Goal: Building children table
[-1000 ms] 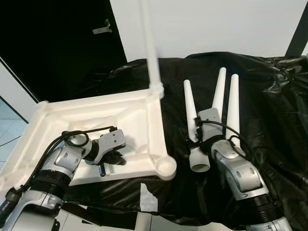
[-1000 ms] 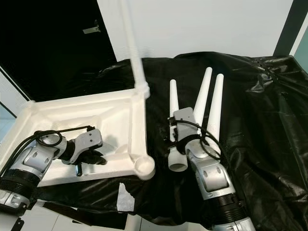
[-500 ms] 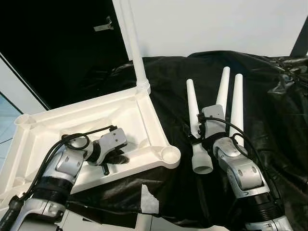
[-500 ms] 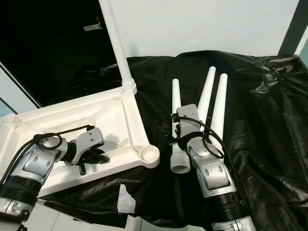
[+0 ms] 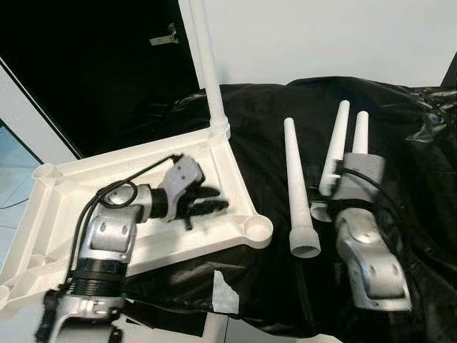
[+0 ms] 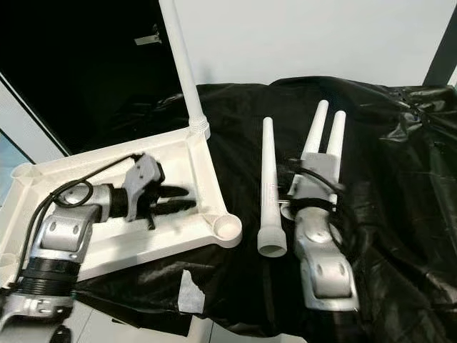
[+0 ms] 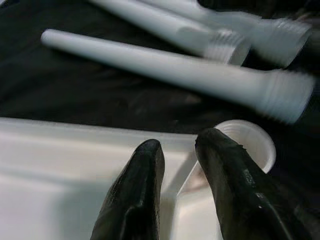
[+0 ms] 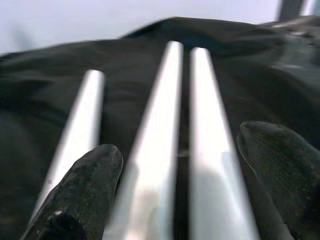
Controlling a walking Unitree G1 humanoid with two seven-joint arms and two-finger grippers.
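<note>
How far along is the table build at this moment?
Done: one white plastic leg stands screwed into the far corner of the upturned white tabletop. In hand: the right gripper, open, straddles two loose legs; the left gripper hovers over the tabletop. Left: three loose legs, with the near corner socket empty.

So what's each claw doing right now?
Left claw: open, over the tabletop, holding nothing.
Right claw: open, straddling two legs, not gripping.

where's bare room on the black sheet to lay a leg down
Free: the black plastic sheet to the right of the three loose white tapered legs, and the strip between the upturned white plastic tabletop and the nearest leg. Crowded: around the right gripper, whose jaws straddle two legs.
</note>
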